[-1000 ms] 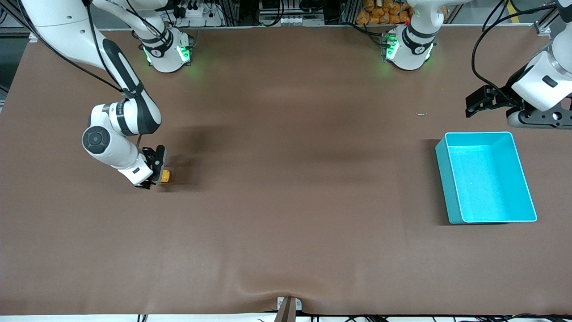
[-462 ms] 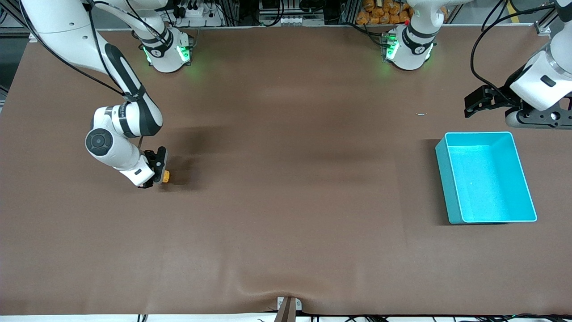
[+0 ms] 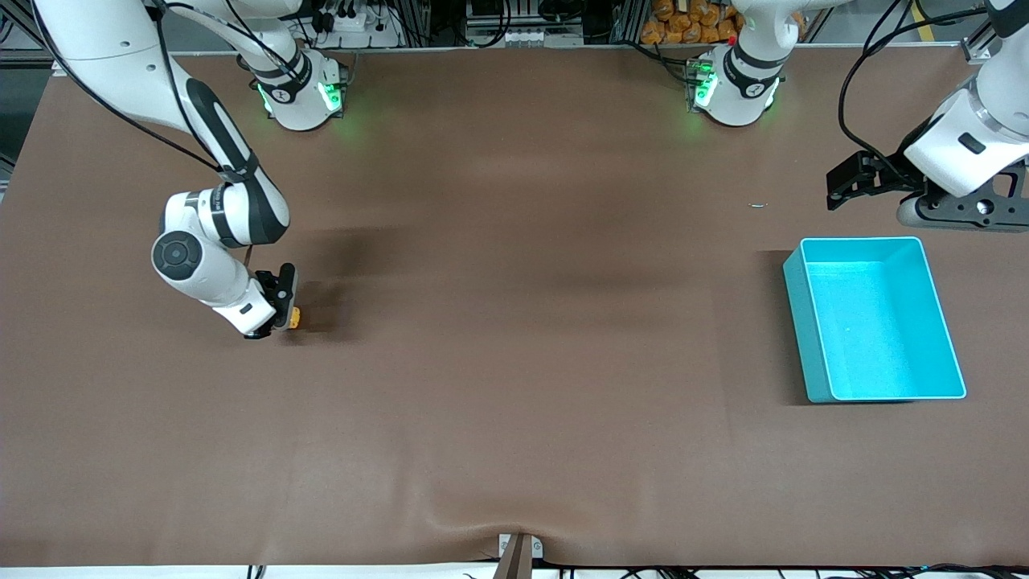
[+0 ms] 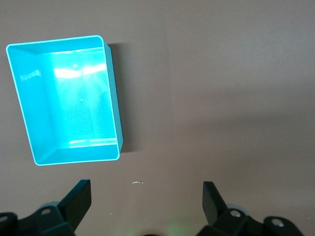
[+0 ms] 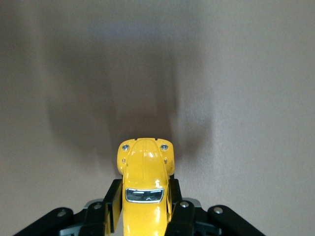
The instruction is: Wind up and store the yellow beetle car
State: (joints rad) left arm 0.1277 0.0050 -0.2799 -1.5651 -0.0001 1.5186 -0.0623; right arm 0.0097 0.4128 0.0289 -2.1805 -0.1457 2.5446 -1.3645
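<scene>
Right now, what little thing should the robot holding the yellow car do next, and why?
Probably drag the yellow beetle car a little backward along the table to wind it. The right hand is shut on the car's sides, low at the table near the right arm's end. The turquoise bin sits empty toward the left arm's end, where the open left hand waits.

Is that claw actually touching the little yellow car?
Touching: the right wrist view shows the right end effector with its fingers pressed against both sides of the yellow beetle car.
</scene>
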